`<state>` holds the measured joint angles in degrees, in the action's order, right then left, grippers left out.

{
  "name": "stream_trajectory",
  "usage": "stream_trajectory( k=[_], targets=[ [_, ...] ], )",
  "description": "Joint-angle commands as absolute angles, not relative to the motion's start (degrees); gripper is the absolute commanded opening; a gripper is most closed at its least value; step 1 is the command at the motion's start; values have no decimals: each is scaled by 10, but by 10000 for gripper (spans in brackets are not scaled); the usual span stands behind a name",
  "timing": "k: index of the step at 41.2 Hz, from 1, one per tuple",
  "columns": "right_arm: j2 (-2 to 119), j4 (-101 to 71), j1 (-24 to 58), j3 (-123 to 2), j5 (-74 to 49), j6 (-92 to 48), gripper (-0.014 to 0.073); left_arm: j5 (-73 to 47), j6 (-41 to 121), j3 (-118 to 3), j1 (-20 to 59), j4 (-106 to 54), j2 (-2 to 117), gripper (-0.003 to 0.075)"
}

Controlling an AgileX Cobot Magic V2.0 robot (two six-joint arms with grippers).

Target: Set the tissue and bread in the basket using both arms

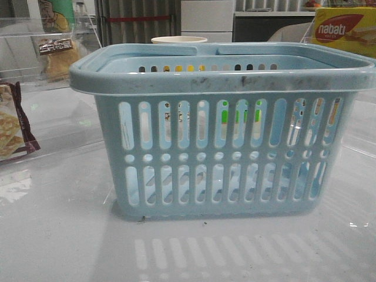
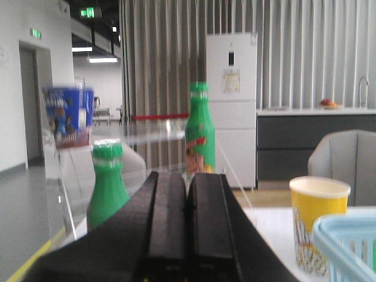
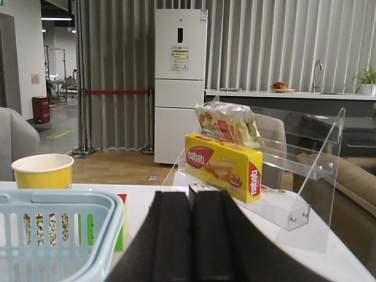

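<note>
The pale blue basket (image 1: 223,170) fills the middle of the front view and looks empty; its rim also shows in the left wrist view (image 2: 346,247) and the right wrist view (image 3: 59,205). The bread (image 1: 57,56), golden-brown with a dark label strip, lies on a clear shelf at the far left. A small dark block (image 3: 198,188), probably the tissue, peeks out just past my right fingertips and is mostly hidden by them. My left gripper (image 2: 187,194) is shut and empty. My right gripper (image 3: 191,205) is shut and empty. Neither gripper shows in the front view.
A maroon-edged cracker packet (image 1: 12,123) lies at the left. A yellow nabati box (image 1: 343,29) sits on a clear shelf at the back right, under a snack bag (image 3: 229,123). A yellow cup (image 1: 179,40) stands behind the basket. Two green bottles (image 2: 200,132) stand on the left shelf.
</note>
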<state>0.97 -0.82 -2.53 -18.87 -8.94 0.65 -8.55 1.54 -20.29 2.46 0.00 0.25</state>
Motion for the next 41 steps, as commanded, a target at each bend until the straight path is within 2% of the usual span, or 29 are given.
stream_trajectory(
  k=[1,14,27,37,39,41],
  targets=[
    [58,-5,-27,-260,-92,0,55,-90,11,-279,23,0,42,91],
    [209,-5,-27,-404,-278,0,55,-277,11,-430,23,-6,196,91],
    [316,0,-27,-403,-392,0,55,-380,11,-430,23,-6,291,91],
    [377,0,-27,-387,-400,0,62,-409,17,-430,23,0,338,91],
    [388,0,-27,-386,-404,0,83,-411,31,-430,23,0,346,100],
    [396,0,-27,-386,-404,0,141,-414,35,-430,23,0,353,132]
  ],
)
